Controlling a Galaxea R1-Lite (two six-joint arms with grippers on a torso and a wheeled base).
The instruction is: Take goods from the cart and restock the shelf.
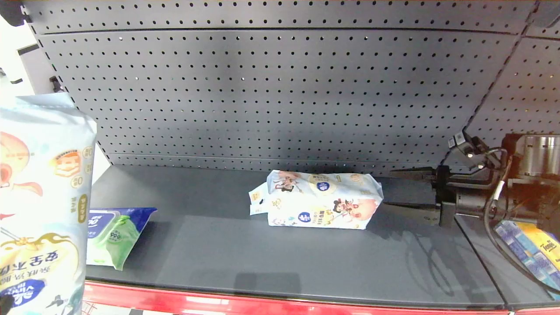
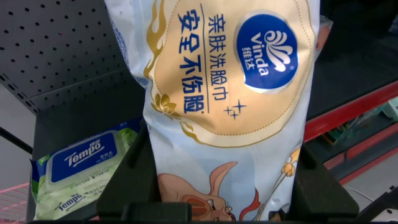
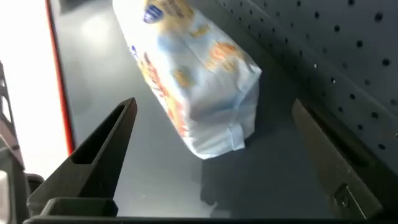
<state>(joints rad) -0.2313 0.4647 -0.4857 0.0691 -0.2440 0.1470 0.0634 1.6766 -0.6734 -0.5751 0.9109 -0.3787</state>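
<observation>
Tissue pack (image 1: 321, 199) lies on shelf (image 1: 218, 253) beside spread right tool (image 1: 389, 189); left tool (image 2: 221, 180) clamps second pack (image 2: 230, 93).

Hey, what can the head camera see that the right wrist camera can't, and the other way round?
Head view adds the held pack at the left, the green wipes and a blue-and-yellow pack at the right. Right wrist view adds the sealed end seam of the lying pack up close. Both share the lying pack, the open right gripper, the pegboard and the shelf.
</observation>
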